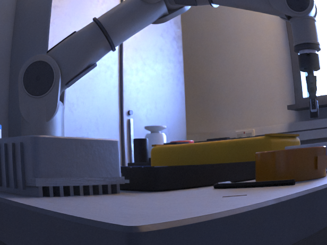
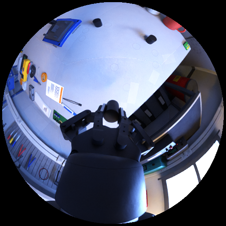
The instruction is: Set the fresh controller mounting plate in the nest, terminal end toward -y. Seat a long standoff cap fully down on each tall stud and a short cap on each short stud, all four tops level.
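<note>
A dark cylindrical standoff cap (image 2: 111, 109) sits gripped in my gripper (image 2: 111, 113), high above the white table near its edge. In the second side camera the gripper (image 1: 313, 107) hangs far right, well above the bench. Two more dark caps (image 2: 97, 22) (image 2: 150, 39) stand upright and apart on the far part of the table. The mounting plate rests in a blue-rimmed nest (image 2: 62, 31) at the far left corner. Its studs are too small to make out.
Behind the work a red mug (image 2: 171, 23) stands at the table's far edge. Left lie a yellow tool (image 2: 25, 68), tape roll (image 2: 44, 76), printed sheet (image 2: 54, 91) and pens. Below the table edge are a red drum (image 2: 181, 83) and shelving.
</note>
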Controlling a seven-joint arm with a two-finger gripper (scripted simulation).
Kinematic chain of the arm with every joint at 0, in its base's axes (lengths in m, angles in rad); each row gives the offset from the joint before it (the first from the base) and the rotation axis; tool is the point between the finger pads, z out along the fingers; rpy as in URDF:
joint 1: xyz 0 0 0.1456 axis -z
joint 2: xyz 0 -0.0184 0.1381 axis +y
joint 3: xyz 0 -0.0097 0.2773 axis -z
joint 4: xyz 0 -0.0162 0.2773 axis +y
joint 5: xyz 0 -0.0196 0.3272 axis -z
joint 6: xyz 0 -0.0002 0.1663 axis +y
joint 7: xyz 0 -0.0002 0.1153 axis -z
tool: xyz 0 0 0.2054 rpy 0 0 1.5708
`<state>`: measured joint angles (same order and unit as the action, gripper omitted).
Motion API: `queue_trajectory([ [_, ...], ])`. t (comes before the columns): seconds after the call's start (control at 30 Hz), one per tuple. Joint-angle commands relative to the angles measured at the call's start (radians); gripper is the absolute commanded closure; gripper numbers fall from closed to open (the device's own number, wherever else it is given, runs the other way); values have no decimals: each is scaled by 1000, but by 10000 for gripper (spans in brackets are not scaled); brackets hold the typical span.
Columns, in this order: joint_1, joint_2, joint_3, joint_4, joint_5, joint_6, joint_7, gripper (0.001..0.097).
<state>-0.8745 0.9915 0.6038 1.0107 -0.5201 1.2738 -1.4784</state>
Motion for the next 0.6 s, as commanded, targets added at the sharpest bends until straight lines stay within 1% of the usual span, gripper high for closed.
queue_trajectory([
  [0.0,3,-10,-2,17,4,-8,22,901],
  [0.3,45,-112,-35,204,53,-101,287,901],
  [0.57,126,-209,-76,369,108,-186,585,901],
])
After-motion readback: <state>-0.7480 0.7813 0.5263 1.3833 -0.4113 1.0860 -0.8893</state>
